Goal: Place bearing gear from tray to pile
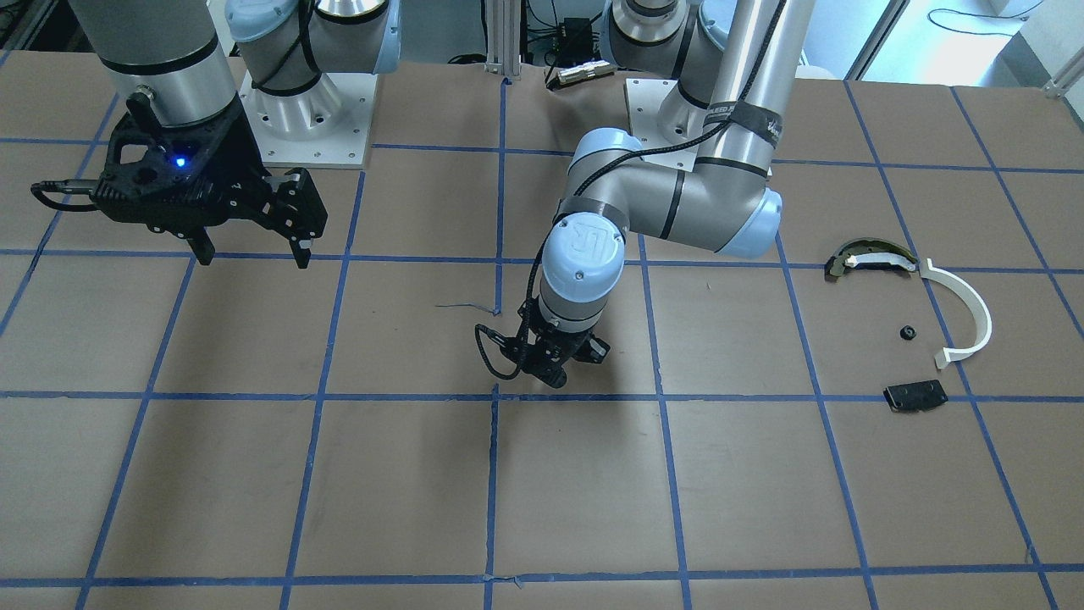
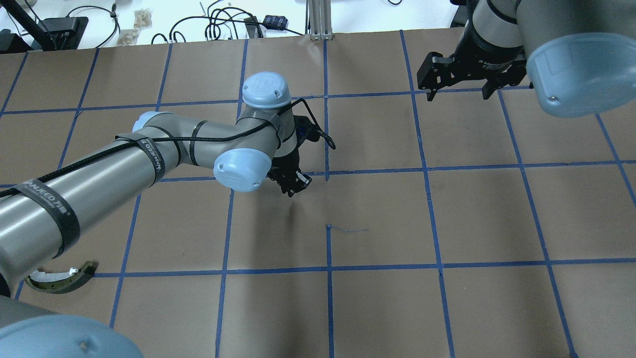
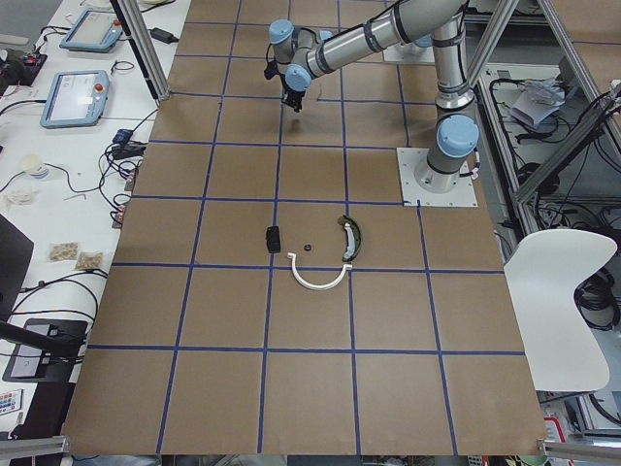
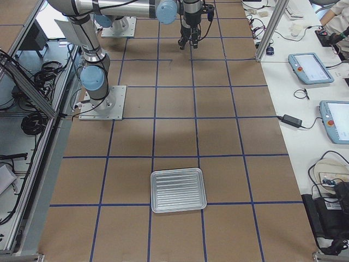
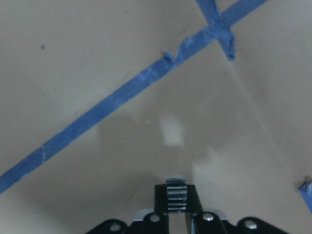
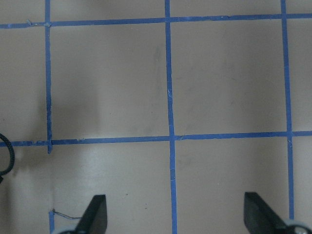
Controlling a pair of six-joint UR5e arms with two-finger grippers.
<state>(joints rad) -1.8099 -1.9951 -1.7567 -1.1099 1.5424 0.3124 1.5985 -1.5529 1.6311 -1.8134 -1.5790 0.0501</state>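
My left gripper [image 5: 175,201] is shut on the bearing gear [image 5: 175,191], a small toothed part seen edge-on between the fingertips. It hangs just above the brown table near the middle, by a tape crossing [image 1: 552,373] [image 2: 293,186]. The pile lies far towards the robot's left: a white half-ring strip [image 1: 968,312], a dark curved piece [image 1: 872,257] and a flat black plate [image 1: 915,396]. Among them sits a tiny black round part [image 1: 907,331]. The metal tray [image 4: 178,189] looks empty. My right gripper [image 1: 250,252] hovers open with nothing between its fingers [image 6: 95,215].
Blue tape lines grid the brown table [image 1: 406,474]. The two arm bases [image 1: 309,110] stand at the robot's edge. Cables and tablets [image 3: 73,97] lie on the benches beside the table. The left arm's elbow [image 1: 728,212] hangs between the gripper and the pile.
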